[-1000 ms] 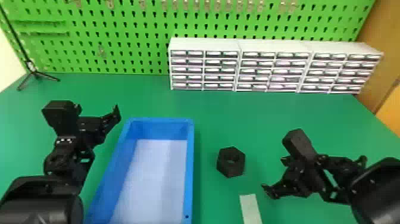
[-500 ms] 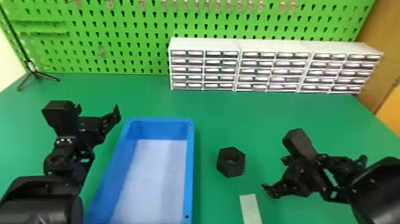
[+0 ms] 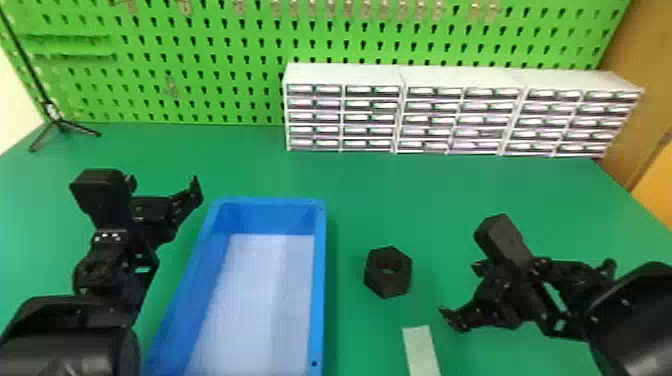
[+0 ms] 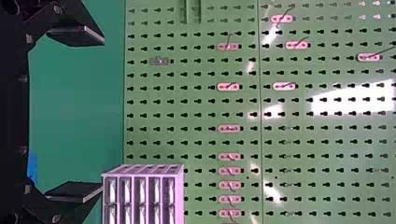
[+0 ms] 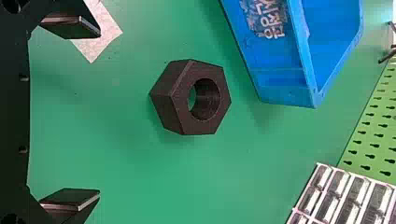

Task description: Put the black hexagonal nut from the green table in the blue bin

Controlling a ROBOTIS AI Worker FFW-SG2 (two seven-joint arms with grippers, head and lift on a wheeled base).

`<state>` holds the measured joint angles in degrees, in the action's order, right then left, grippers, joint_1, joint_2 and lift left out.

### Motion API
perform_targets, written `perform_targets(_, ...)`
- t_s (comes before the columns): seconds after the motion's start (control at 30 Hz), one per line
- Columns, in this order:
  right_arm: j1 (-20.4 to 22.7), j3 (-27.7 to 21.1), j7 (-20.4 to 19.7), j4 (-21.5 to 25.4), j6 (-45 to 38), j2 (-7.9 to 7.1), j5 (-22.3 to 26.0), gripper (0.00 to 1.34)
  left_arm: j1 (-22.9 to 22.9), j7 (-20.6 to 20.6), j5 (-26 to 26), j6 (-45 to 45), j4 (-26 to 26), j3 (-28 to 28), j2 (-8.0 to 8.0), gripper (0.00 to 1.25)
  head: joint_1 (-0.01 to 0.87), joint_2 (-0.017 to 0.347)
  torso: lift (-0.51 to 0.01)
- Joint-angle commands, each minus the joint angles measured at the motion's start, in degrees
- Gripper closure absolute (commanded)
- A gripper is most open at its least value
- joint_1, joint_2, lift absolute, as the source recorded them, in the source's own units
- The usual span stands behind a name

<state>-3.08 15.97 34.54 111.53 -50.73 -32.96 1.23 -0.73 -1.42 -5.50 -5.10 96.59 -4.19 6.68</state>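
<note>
In the head view the black hexagonal nut lies on the green table, between the blue bin and my right gripper. That gripper is open, a short way to the nut's right. From the right wrist view, the nut sits beyond the wide-spread fingers of my right gripper, touching neither; the bin is past it. My left gripper is parked left of the bin, over the table. The left wrist view has my left gripper open with nothing between its fingers.
White drawer cabinets stand along the green pegboard at the back. A pale strip lies on the table near the front, between bin and right arm. A small black tripod stands at the back left.
</note>
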Motion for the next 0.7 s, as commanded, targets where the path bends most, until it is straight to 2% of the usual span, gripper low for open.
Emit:
perform_targets(0.0, -0.08, 0.02, 0.0, 0.0, -0.07, 0.09, 0.0, 0.1, -0.06, 0.02, -0.04, 0.0, 0.0, -0.03, 0.0, 0.18, 0.683, 0.028, -0.096)
perform_targets(0.47, -0.52, 0.37, 0.0, 0.0, -0.07, 0.0, 0.09, 0.1, 0.03, 0.02, -0.04, 0.0, 0.0, -0.03, 0.0, 0.18, 0.683, 0.028, -0.096)
perform_targets(0.67, -2.45, 1.87, 0.0, 0.0, -0.16, -0.09, 0.35, 0.1, 0.03, 0.02, -0.04, 0.0, 0.0, -0.11, 0.0, 0.18, 0.683, 0.028, -0.096)
